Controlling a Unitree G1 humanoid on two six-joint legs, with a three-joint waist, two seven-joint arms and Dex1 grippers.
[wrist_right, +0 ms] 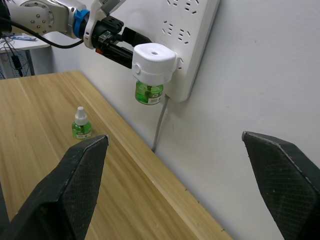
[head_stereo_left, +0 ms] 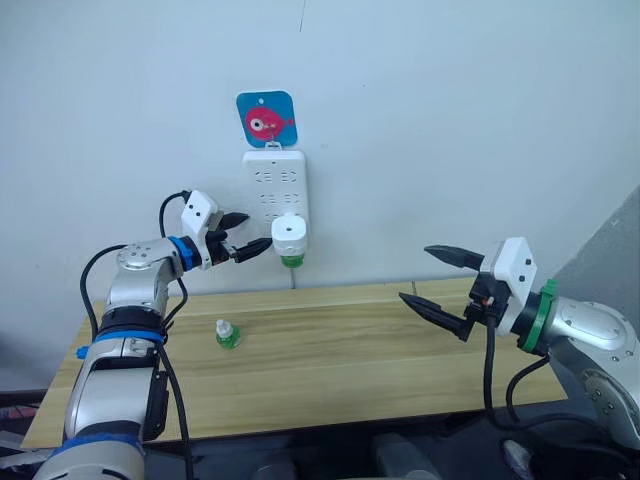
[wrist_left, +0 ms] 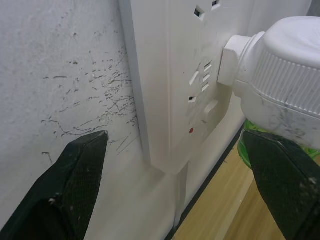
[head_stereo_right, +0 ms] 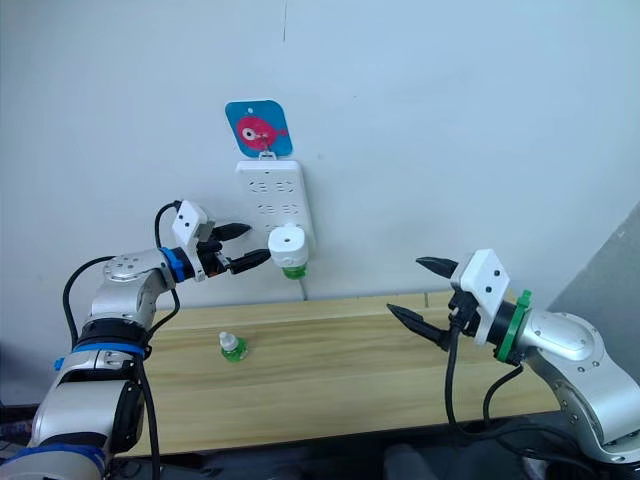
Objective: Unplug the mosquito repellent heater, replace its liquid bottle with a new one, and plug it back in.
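The mosquito repellent heater (head_stereo_left: 290, 233), a small white rounded unit, is plugged into the lower part of the white power strip (head_stereo_left: 272, 185) on the wall. Its green liquid bottle (head_stereo_left: 291, 260) hangs underneath it. A second green bottle (head_stereo_left: 227, 334) with a white cap stands on the wooden table (head_stereo_left: 350, 345), left of the middle. My left gripper (head_stereo_left: 257, 230) is open just left of the heater, with its lower fingertip close to the heater's side. My right gripper (head_stereo_left: 414, 272) is open above the table's right end, holding nothing.
A blue card with a pink fish (head_stereo_left: 267, 118) hangs above the strip. The strip's cable (wrist_right: 159, 127) runs down the wall behind the table. The table's back edge lies close to the wall.
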